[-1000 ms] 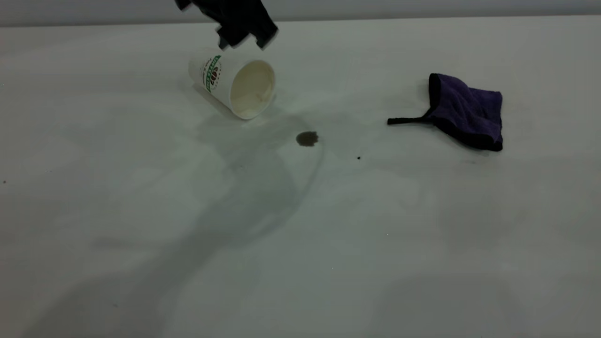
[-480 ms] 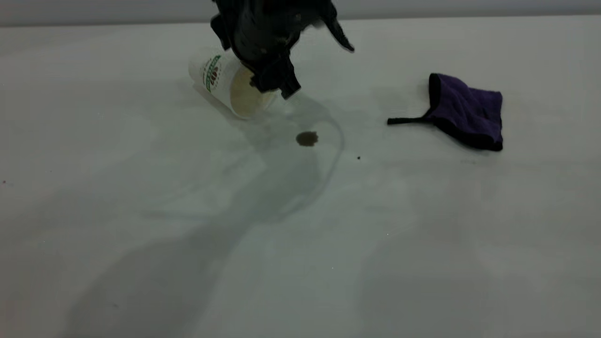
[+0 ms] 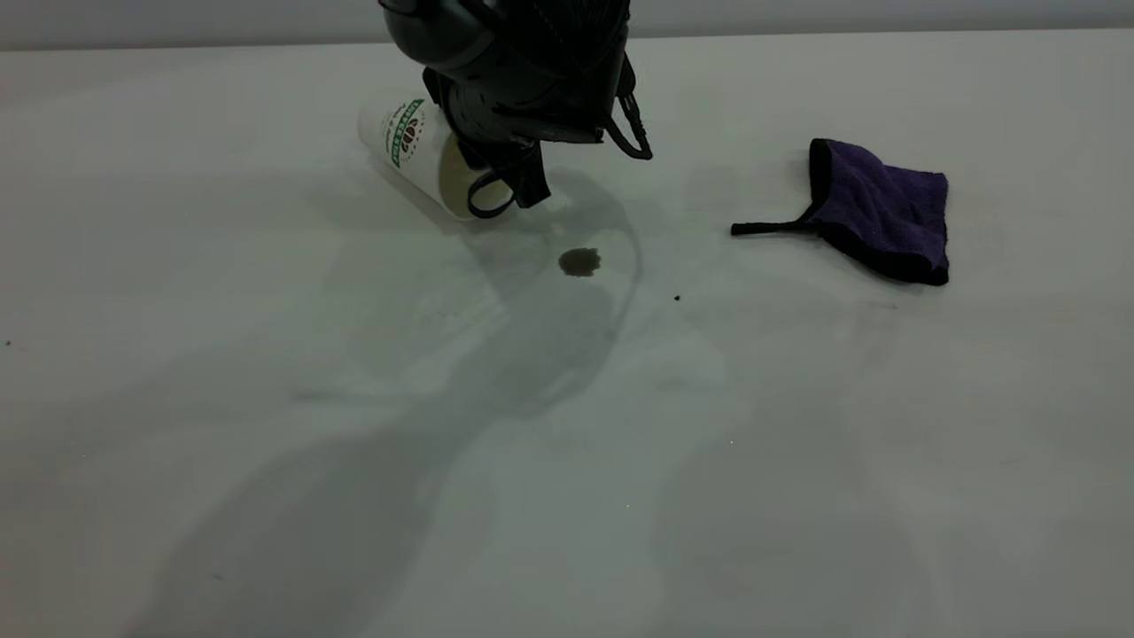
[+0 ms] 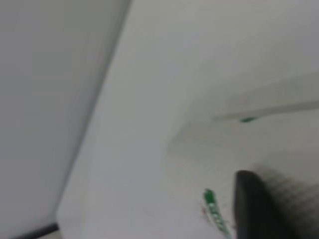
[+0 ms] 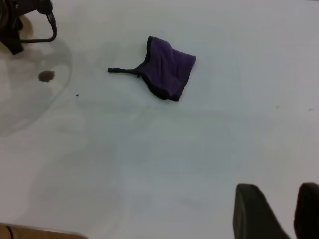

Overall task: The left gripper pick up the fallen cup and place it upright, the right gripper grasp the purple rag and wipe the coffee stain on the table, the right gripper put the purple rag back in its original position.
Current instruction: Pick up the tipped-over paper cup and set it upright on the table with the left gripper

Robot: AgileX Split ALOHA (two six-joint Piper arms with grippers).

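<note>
The cup (image 3: 412,146) lies on its side at the back of the table (image 3: 354,443), logo up and mouth facing front right. My left gripper (image 3: 507,182) has come down over the mouth and hides most of the cream inside; whether it holds the rim cannot be made out. Very close in the left wrist view are the cup's white wall (image 4: 199,164) and green band. The coffee stain (image 3: 579,261) sits just in front of the cup. The purple rag (image 3: 881,208) lies at the right, strap pointing left. My right gripper (image 5: 289,209) hovers open, well away from the rag (image 5: 167,69).
A tiny black speck (image 3: 677,299) lies right of the stain. The table's back edge meets a grey wall (image 3: 797,13) just behind the cup. In the right wrist view, the left arm (image 5: 20,20) shows in the far corner near the stain (image 5: 47,75).
The left arm has dropped from above the cup's back onto its mouth. The cup has turned slightly, its logo now tilted. Rag and stain have not moved.
</note>
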